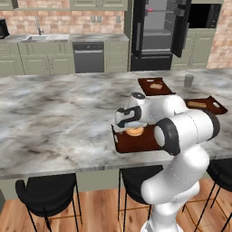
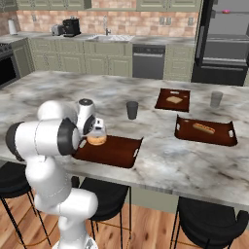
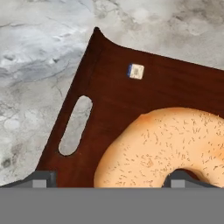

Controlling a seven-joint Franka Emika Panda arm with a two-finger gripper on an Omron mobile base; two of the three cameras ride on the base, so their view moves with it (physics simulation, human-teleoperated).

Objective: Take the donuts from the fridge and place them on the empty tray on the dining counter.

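The orange-tan donut [image 3: 157,144] lies on the dark reddish-brown tray [image 3: 118,87], at its left end by a slot handle. My gripper [image 3: 111,179] hangs just over it, open, one fingertip [image 3: 41,178] outside the ring and the other at its hole. From the base, the gripper [image 1: 131,123] [image 2: 97,130] stands over the donut [image 1: 134,132] [image 2: 96,140] on the tray [image 1: 145,140] [image 2: 114,151] near the dining counter's [image 1: 59,113] [image 2: 58,92] front edge. The fridge [image 1: 158,31] [image 2: 226,39] is open at the back; the pink donut [image 1: 151,9] [image 2: 225,10] rests on an upper shelf.
Two similar trays with a slice of bread and a hot dog lie farther right on the counter. A dark cup [image 2: 132,110] stands just behind my tray and a grey cup [image 2: 216,99] further back. Black stools [image 1: 45,192] line the counter's near side.
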